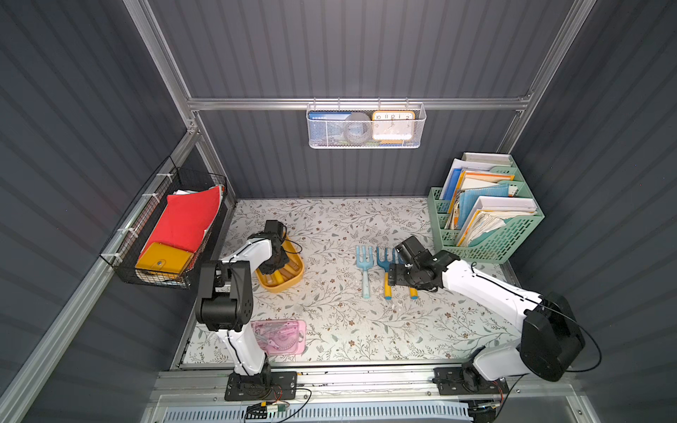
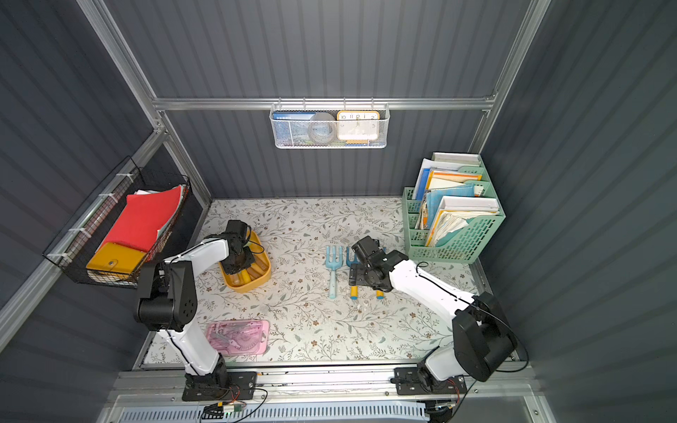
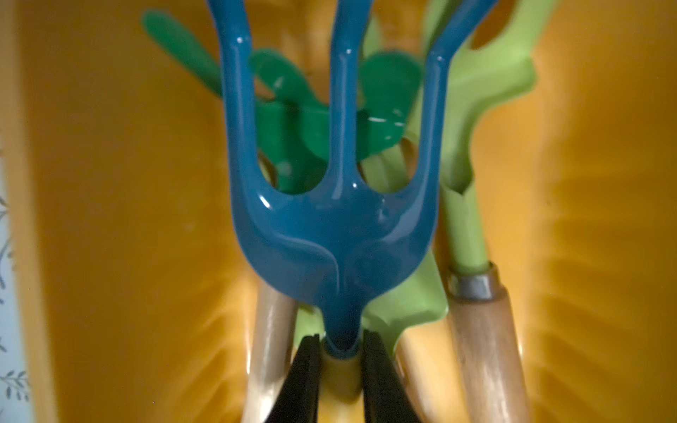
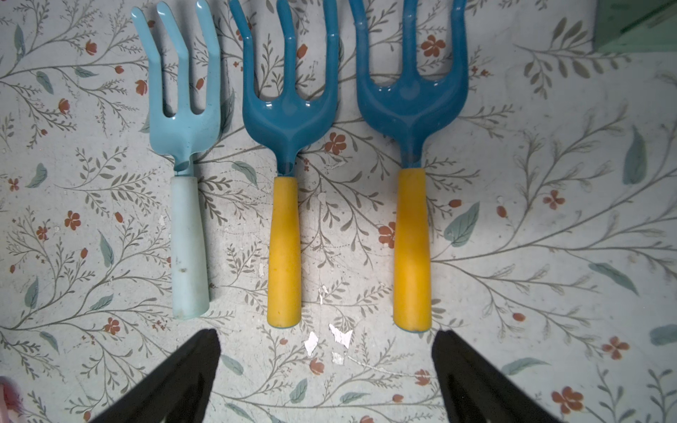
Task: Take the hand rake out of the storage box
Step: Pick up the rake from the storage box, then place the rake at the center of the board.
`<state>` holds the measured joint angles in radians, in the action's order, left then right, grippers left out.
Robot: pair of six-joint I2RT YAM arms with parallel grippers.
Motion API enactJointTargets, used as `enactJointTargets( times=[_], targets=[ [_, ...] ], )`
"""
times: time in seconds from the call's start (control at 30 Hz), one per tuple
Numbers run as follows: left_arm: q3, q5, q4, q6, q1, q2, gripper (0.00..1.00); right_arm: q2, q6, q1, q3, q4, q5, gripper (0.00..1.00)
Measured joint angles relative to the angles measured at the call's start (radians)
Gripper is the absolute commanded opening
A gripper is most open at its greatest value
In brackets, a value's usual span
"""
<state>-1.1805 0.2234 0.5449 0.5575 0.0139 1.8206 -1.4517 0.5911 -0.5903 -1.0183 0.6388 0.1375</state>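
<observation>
My left hand (image 3: 342,366) pinches blue hand rake (image 3: 337,234) at thin neck, inside yellow storage box (image 3: 110,219), 9 o'clock on surface (image 1: 329,227). My right hand (image 4: 326,332) open, empty. Worry: slippery neck slides out; prongs snag green tools (image 3: 293,124) below, drag them up.

The hand rake (image 3: 335,234) has a glossy, smooth blue-coated head. A neighbouring handle (image 3: 487,351) looks like pale wood with a dull metal ferrule (image 3: 472,284). The storage box (image 3: 128,219) is smooth mustard plastic. The floral worktop (image 4: 513,219) is matt and chipped in spots.
</observation>
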Motion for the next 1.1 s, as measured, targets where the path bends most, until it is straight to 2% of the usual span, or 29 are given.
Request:
enactJointTargets(
  times=[0.33,0.73,0.9,1.1],
  targets=[
    [-0.084,-0.011,0.037,-0.001,-0.001,-0.005,0.17,-0.01,0.003,-0.007,0.0,-0.003,0.0,0.95],
    [-0.208,-0.013,0.071,-0.042,0.008,-0.085,0.16,-0.013,0.003,-0.01,0.0,-0.006,0.003,0.95],
    [-0.306,-0.041,0.094,-0.101,0.071,-0.087,0.16,-0.013,0.003,-0.01,0.0,-0.006,0.025,0.96],
    [-0.363,-0.098,0.108,-0.148,0.211,-0.09,0.16,-0.013,0.003,-0.007,-0.006,0.005,0.043,0.96]
  ],
)
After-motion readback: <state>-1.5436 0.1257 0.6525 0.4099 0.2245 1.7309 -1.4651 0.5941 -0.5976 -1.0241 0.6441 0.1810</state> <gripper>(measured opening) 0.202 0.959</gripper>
